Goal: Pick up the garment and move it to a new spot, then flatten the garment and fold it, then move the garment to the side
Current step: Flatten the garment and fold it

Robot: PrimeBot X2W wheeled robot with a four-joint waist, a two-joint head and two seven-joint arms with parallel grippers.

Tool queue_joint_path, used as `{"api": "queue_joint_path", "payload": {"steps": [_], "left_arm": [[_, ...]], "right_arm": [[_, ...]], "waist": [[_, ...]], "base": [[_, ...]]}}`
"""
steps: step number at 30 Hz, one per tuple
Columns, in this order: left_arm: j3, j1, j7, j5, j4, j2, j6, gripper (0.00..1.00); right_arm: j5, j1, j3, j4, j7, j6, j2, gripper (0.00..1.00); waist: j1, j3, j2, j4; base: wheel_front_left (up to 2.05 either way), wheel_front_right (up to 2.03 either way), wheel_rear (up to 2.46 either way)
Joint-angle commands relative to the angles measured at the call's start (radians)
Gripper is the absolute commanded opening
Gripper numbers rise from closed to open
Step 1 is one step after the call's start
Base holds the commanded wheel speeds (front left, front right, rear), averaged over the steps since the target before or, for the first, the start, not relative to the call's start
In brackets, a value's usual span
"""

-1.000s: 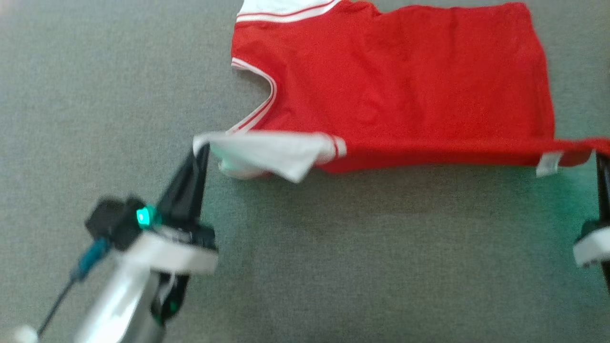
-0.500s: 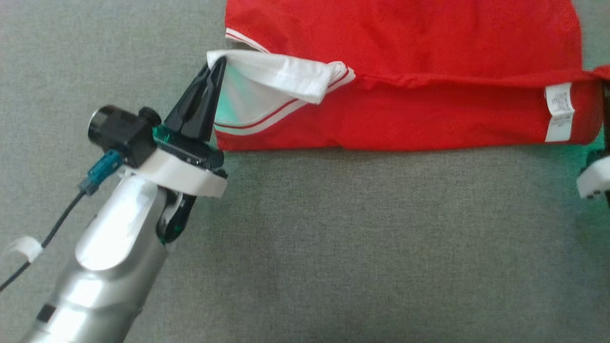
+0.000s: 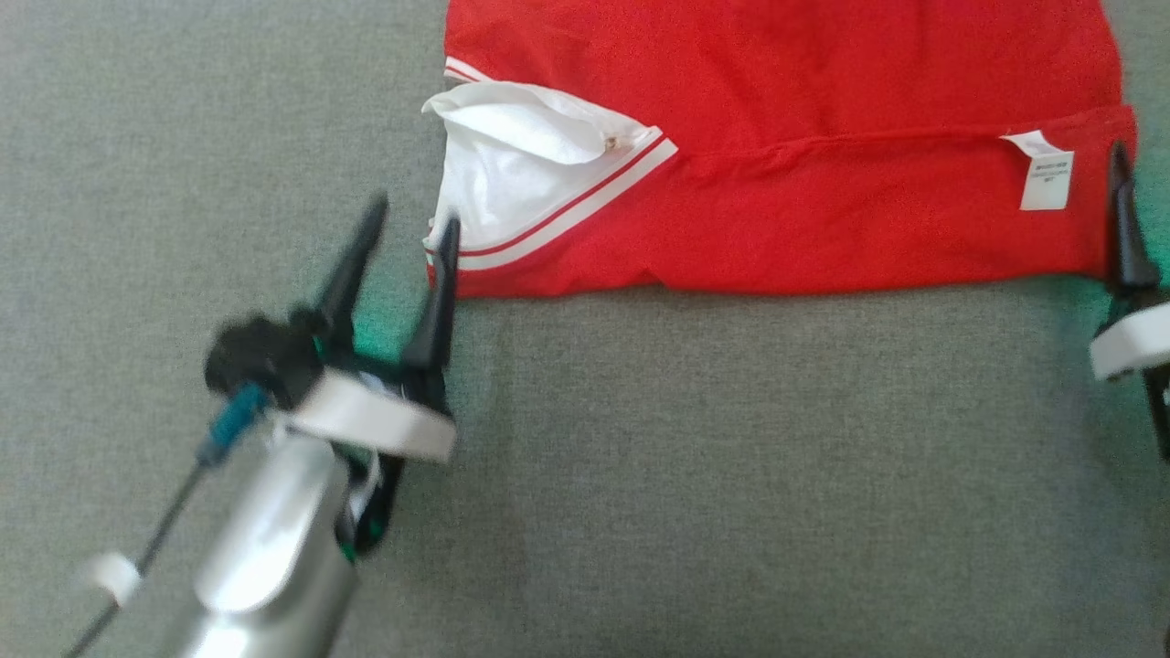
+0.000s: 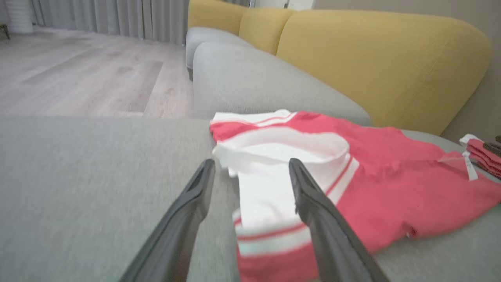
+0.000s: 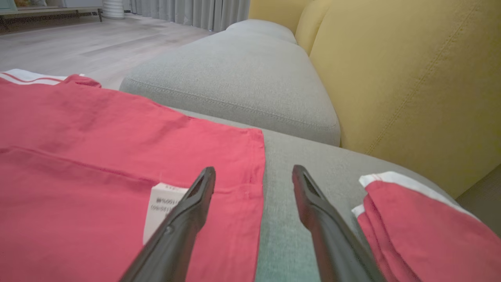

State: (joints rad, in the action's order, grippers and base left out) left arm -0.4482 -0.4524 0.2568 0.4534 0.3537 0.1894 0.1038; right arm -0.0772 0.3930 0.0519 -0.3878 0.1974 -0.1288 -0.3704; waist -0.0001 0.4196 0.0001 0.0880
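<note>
- Head view: the red garment (image 3: pixel 777 210) lies on the grey sofa seat (image 3: pixel 731 475), doubled over once lengthwise, with the near half laid on top and its care label (image 3: pixel 1047 178) facing up.
- Left gripper (image 3: pixel 413 216) sits at the garment's left end with its 2 fingers spread wide and nothing between them. The inner finger is right against the striped sleeve hem.
- Right gripper (image 5: pixel 254 171) is splayed open too and carries nothing. Its wrist view puts 1 finger over the label corner and the other over bare seat.
- Watch that white sleeve (image 3: pixel 512 174): it's puffed up and rumpled, not flat.
- Risk 1: any sideways slip of the left gripper could hook the hem and drag the top layer, spoiling the fold.
- Risk 2: folding again over that bulge would likely trap a lump and leave the stack crooked.
- Risk 3: another folded red piece (image 5: pixel 422 223) lies near the right gripper, so a wide swing could knock it or catch both at once.
</note>
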Motion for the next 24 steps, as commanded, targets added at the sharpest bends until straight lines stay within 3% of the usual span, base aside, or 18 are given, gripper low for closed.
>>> {"api": "queue_joint_path", "payload": {"steps": [1,7,15,16,17,18,19,20,24], "left_arm": [[0.041,0.002,0.005,-0.009,-0.027,0.012,-0.006,1.00],[0.049,0.067,0.001,-0.015,0.049,-0.011,-0.016,1.00],[0.043,0.008,-0.035,-0.001,0.213,-0.026,-0.020,1.00],[0.042,-0.002,-0.031,-0.001,0.223,-0.027,-0.019,0.87],[0.041,-0.008,-0.029,-0.001,0.234,-0.029,-0.017,0.55],[0.035,-0.014,-0.028,-0.004,0.246,-0.029,-0.014,0.36],[0.029,-0.020,-0.026,-0.006,0.256,-0.030,-0.011,0.08],[0.025,-0.024,-0.024,-0.005,0.265,-0.032,-0.007,0.00],[0.000,-0.032,-0.014,-0.004,0.279,-0.034,0.009,0.00]], "right_arm": [[0.009,-0.023,-0.005,0.020,0.012,-0.002,-0.011,1.00],[0.010,-0.042,-0.010,0.002,0.025,-0.002,0.010,1.00],[0.007,-0.034,-0.017,-0.014,0.032,-0.002,0.010,1.00],[0.007,-0.035,-0.018,-0.017,0.032,-0.002,0.009,1.00],[0.007,-0.036,-0.018,-0.021,0.031,-0.002,0.009,1.00],[0.006,-0.038,-0.018,-0.025,0.029,-0.002,0.009,1.00],[0.004,-0.040,-0.019,-0.030,0.027,-0.002,0.009,1.00],[0.002,-0.043,-0.019,-0.035,0.025,-0.002,0.009,1.00],[-0.033,-0.056,-0.031,-0.072,-0.005,-0.002,0.013,1.00]], "waist": [[0.0001,-0.009,-0.0001,-0.001],[0.0001,-0.026,-0.0001,-0.013],[0.0001,-0.023,-0.0001,-0.025],[0.0001,-0.024,-0.0001,-0.026],[0.0001,-0.025,-0.0001,-0.026],[0.0001,-0.027,-0.0001,-0.026],[0.0001,-0.030,-0.0001,-0.025],[0.0001,-0.034,-0.0001,-0.023],[0.0001,-0.053,-0.0001,-0.011]], "base": [[0.00,0.00,0.00],[0.00,0.00,0.00],[0.00,0.00,0.00],[0.00,0.00,0.00],[0.00,0.00,0.00],[0.00,0.00,0.00],[0.00,0.00,0.00],[0.00,0.00,0.00],[0.00,0.00,0.00]]}}
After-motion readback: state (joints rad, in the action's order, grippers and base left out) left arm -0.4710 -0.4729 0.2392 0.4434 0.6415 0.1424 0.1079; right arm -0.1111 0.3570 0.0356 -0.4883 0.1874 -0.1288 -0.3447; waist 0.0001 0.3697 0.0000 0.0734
